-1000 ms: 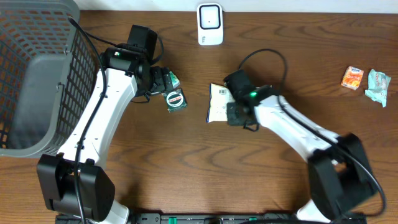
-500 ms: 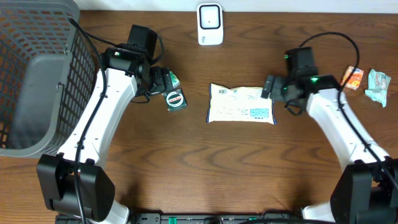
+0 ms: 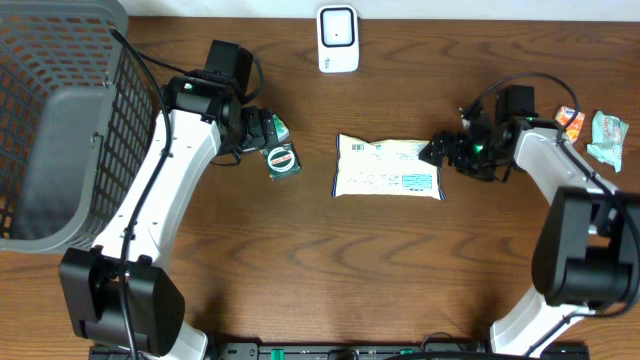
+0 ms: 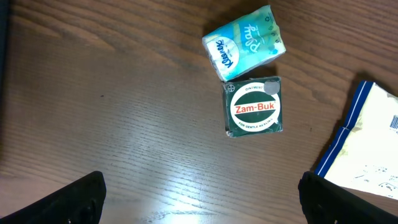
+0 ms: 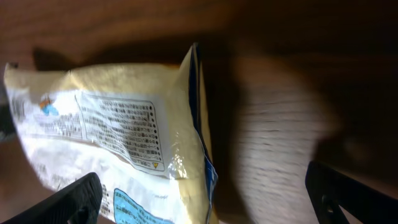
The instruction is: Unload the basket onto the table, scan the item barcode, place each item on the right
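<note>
Overhead view: the packet [image 3: 388, 168] lies flat on the desk [image 3: 300, 260], about mid-desk, long axis left to right, printed side up. It is well apart from the scanner [image 3: 338, 39], which stands at the far edge of the desk, a little left of the packet.

Right arm [image 3: 545, 160]: reaches in from the right and ends just beside the packet's right end. Right jaws released, spread wide. Right wrist view: the packet [image 5: 112, 137] fills the left half of the frame, its sealed end in the space between the two fingertips [image 5: 68, 199]; neither pad presses on it. Whether the left tip brushes the film I cannot tell.

Left arm [image 3: 170, 190]: hangs over two small items left of the packet. Left jaws released, nothing between them. Left wrist view: green tin [image 4: 255, 107] with a tissue pack [image 4: 245, 42] touching its far side; both sit on bare wood. The packet's left end [image 4: 367, 143] shows at the right edge, near the tin but apart from it.

Other: grey basket [image 3: 60, 120] at far left. Two small wrapped snacks [image 3: 566, 124] at far right, beyond the right arm.
</note>
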